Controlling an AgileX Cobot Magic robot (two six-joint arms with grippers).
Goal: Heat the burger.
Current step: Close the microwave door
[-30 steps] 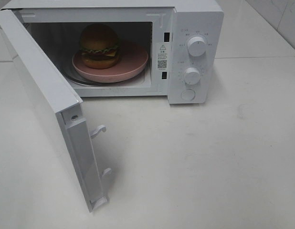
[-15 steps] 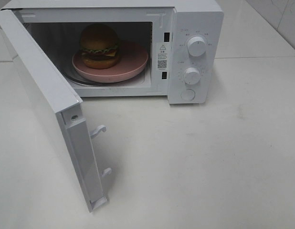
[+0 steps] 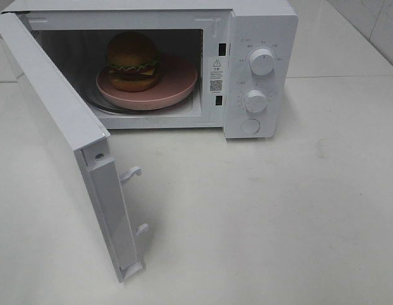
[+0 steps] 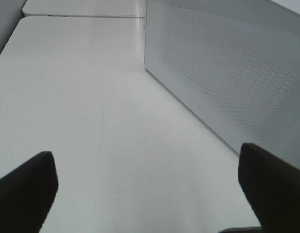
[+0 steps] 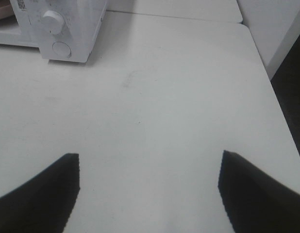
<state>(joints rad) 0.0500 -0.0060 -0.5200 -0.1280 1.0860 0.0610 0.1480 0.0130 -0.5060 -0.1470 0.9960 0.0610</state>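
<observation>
A wide white desk fills the scene and carries a white microwave at its far side. The microwave's door is swung fully open on the left, reaching toward the near edge of the desk, with two white latch hooks sticking out of its free edge. Inside the open cavity lies a round pink plate. The burger stands upright on the left part of that plate, with its brown domed bun on top and lettuce, cheese and patty showing at the side. On the panel to the right of the cavity are an upper knob, a lower knob and a round button beneath them. Neither arm shows in the high view. The left end effector has its dark fingers spread wide with only bare desk between them, the door's perforated outer face close by. The right end effector is likewise spread wide and grips nothing, over bare desk well apart from the microwave's control panel.
</observation>
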